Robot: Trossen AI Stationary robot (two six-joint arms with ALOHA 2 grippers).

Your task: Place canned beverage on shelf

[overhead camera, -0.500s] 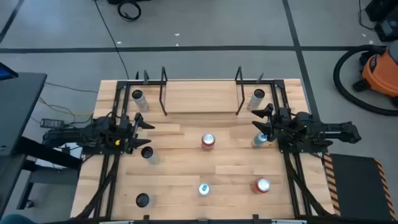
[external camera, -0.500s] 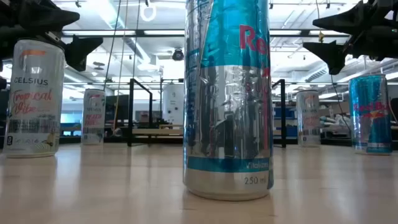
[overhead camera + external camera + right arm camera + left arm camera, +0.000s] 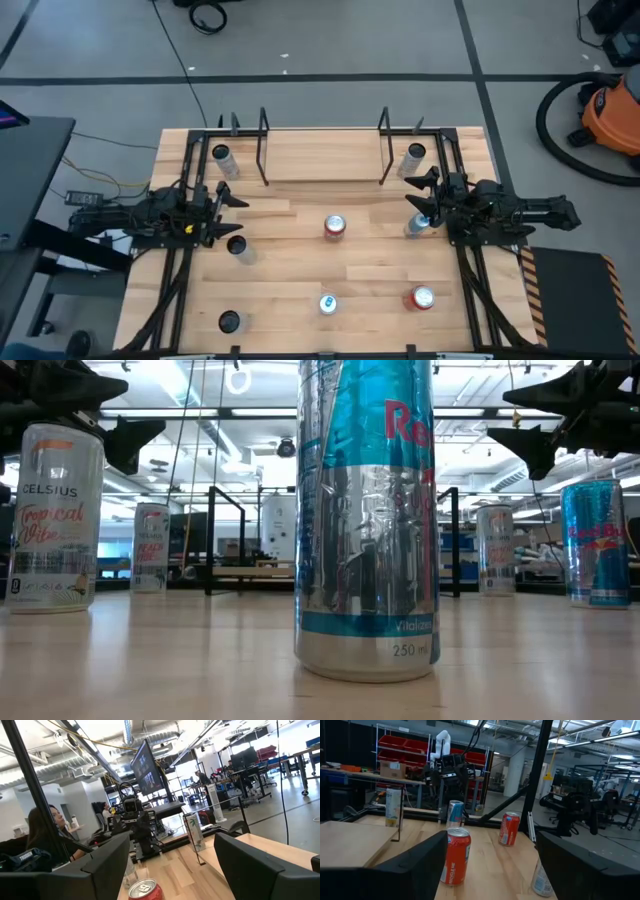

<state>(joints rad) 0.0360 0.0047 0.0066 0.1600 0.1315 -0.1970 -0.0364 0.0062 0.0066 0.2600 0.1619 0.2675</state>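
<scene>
Seen from above: the low open shelf (image 3: 322, 158), a light wood board between two thin black metal end frames, stands at the far edge of the wooden table (image 3: 300, 300) and carries no can yet. Slim aluminium beverage cans stand scattered and upright, apparently spaced so each can be approached alone: a red-topped can (image 3: 334, 227) at centre, a silver-and-blue can (image 3: 327, 304) near the front edge, a second red-topped can (image 3: 422, 297) to its right, and a tall silver can (image 3: 415, 157) just outside the shelf's right end frame.

The right gripper (image 3: 425, 195) hovers with its fingers spread wide, holding nothing, poised above a blue-and-silver can (image 3: 416, 226) at the table's right side; this is probably the can chosen for placing, being nearest that arm and near the shelf. The grasp has not begun.

The left gripper (image 3: 228, 210) waits over the table's left side, fingers likewise parted and empty, near a dark-topped can (image 3: 237, 246).
</scene>
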